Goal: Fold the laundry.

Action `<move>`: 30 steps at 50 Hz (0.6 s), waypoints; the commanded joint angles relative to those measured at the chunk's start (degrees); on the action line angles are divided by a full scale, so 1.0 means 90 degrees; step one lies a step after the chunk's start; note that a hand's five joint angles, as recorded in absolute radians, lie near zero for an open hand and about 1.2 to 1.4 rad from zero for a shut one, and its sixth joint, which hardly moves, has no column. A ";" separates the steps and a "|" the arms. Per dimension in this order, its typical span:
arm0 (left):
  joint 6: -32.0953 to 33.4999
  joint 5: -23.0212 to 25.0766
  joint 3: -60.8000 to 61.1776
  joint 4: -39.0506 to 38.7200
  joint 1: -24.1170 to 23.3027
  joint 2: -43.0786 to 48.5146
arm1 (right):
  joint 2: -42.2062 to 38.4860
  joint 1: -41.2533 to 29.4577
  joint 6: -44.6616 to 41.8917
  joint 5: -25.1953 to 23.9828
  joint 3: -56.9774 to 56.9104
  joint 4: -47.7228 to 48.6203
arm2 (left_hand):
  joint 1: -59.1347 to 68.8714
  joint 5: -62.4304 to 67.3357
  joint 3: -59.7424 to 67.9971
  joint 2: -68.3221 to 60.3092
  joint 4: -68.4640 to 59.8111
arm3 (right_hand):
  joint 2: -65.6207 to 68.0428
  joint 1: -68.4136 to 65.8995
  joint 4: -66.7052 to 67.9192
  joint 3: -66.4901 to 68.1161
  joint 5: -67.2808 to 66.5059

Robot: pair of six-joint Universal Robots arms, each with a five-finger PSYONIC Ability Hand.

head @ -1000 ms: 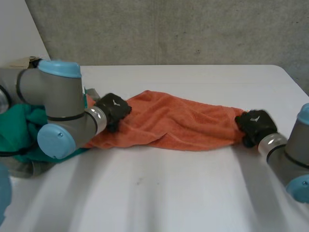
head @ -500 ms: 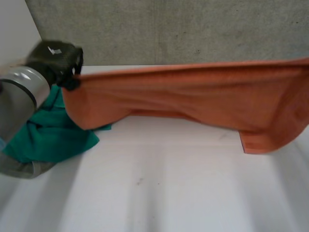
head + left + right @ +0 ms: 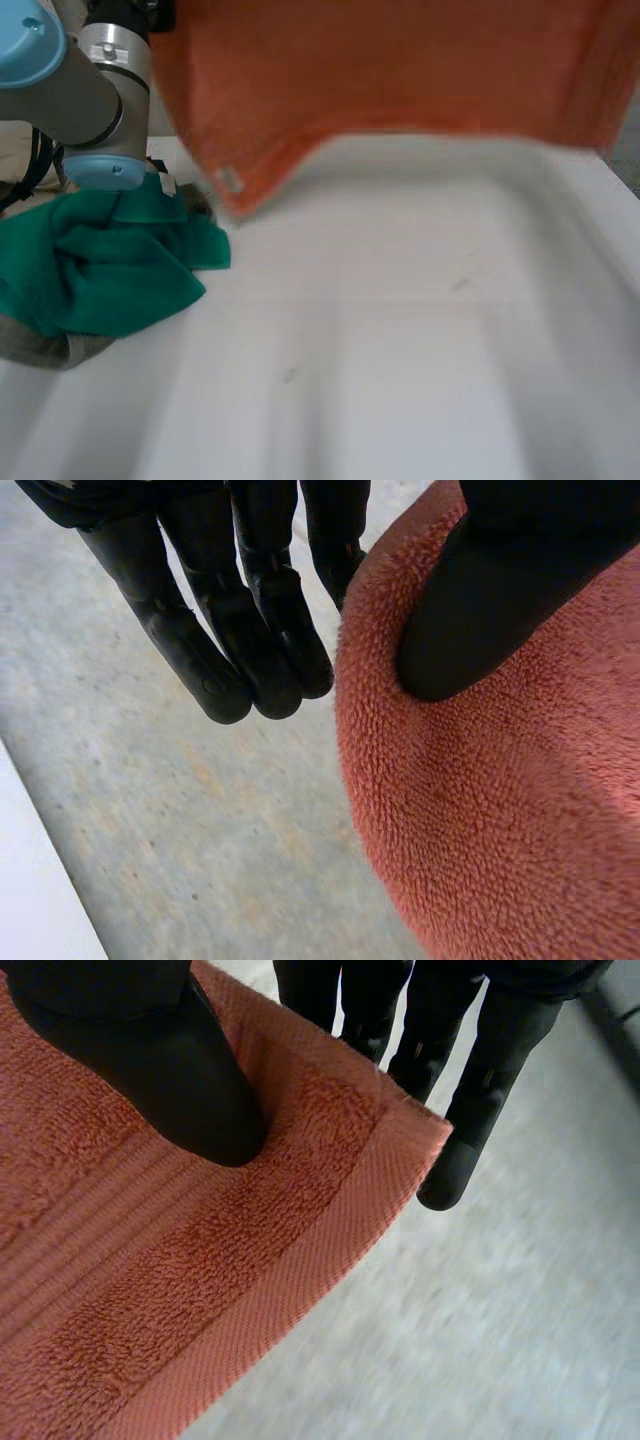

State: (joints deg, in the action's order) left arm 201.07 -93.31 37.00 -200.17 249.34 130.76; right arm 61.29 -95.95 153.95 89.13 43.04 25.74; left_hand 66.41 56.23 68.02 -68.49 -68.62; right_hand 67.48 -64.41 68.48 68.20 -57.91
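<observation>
One towel [image 3: 400, 70] hung above the table [image 3: 400, 350], its ends pinched between thumb and fingers by the left hand [image 3: 480, 600] and right hand [image 3: 150, 1050]. One green cloth [image 3: 110, 260] lay on the table.

Left arm [image 3: 85, 85] is raised at ten o'clock in the head view. Left hand [image 3: 250, 630] pinches the orange towel [image 3: 400, 60] under its thumb, fingers straight alongside. Right hand [image 3: 160, 1060] pinches a corner, thumb over straight fingers.
</observation>
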 commanded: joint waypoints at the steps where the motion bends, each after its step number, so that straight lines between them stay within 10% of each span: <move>1: -0.0242 0.0036 0.1210 -0.0092 0.0196 -0.0339 | -0.0071 0.0016 0.0024 -0.0478 0.0334 -0.0630 | 0.1510 0.1530 0.1331 -0.1279 -0.1264 | 0.1392 -0.1732 0.1280 0.1312 -0.1343; 21: 0.0588 0.0925 0.5839 -0.0073 -0.0039 -0.0856 | -0.0951 0.0329 -0.0923 -0.1173 0.3020 -0.2566 | 0.1510 0.1530 0.1331 -0.1279 -0.1264 | 0.1392 -0.1732 0.1280 0.1312 -0.1343; 30: 0.1398 0.1247 0.7402 0.2189 -0.0341 -0.2886 | 0.0786 0.1285 -0.2865 -0.1075 0.3713 -0.5846 | 0.1510 0.1530 0.1331 -0.1279 -0.1264 | 0.1392 -0.1732 0.1280 0.1312 -0.1343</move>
State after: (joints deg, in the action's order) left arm 208.88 -84.02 95.91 -194.65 248.52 116.76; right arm 58.25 -90.39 140.48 79.13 73.42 -7.09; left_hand 66.41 56.23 68.12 -68.60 -68.68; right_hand 67.48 -64.41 68.49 68.20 -58.14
